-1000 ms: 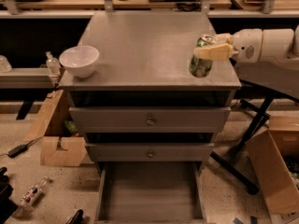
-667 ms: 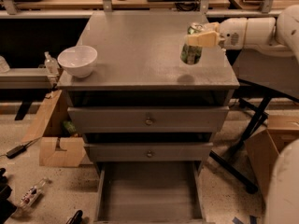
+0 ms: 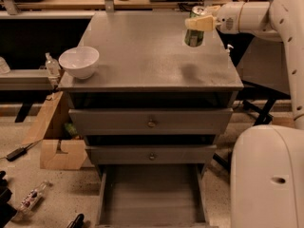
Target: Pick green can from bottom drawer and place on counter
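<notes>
Your gripper (image 3: 197, 23) hangs over the far right part of the worktop (image 3: 142, 56), reaching in from the right on the white arm (image 3: 251, 18). Its fingers (image 3: 203, 23) are closed around the upper part of the green can (image 3: 193, 36), which they hold roughly upright with the silver top showing above them. A dark shadow (image 3: 190, 72) lies on the worktop nearer the front edge than the can. From that I judge that the can is in the air and not yet set down.

The bottom drawer (image 3: 151, 194) stands pulled out below, and its flat floor is bare, so the picking half of your task looks finished. Only the placing is left. The grip high on the can leaves its base free, which suits setting it down flat.

The white bowl (image 3: 80, 61) sits at the front left corner, well apart from the can, so it leaves you plenty of room on the right. The two upper drawers (image 3: 151, 122) are shut and out of the way. Lower the can straight down until the base rests on the worktop, and only then let the fingers part. If you release early or with the can tilted, it could tip and roll towards the right edge.
</notes>
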`<act>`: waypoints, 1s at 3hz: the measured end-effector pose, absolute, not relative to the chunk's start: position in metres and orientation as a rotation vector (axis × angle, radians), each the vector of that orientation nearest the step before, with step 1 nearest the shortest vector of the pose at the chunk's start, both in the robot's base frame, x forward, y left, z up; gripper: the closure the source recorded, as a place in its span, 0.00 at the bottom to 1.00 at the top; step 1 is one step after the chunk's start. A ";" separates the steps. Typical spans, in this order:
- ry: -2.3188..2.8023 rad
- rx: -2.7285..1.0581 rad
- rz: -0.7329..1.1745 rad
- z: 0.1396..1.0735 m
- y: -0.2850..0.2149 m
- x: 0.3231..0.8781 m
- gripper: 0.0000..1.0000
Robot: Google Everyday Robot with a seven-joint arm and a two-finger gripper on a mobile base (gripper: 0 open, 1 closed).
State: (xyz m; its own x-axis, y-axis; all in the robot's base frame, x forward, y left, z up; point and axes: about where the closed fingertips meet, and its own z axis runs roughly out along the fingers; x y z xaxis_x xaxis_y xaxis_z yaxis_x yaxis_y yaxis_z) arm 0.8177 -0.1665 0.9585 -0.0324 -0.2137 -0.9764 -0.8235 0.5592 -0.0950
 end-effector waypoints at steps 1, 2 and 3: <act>1.604 -0.926 0.528 0.936 -0.172 0.840 1.00; 1.663 -0.947 0.549 0.882 -0.165 0.854 0.82; 1.665 -0.948 0.550 0.887 -0.165 0.854 0.58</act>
State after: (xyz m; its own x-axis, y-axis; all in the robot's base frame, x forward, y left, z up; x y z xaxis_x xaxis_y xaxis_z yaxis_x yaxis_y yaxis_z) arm 0.8536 -0.1645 0.8868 -0.0911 -0.3087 -0.9468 -0.8118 0.5737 -0.1089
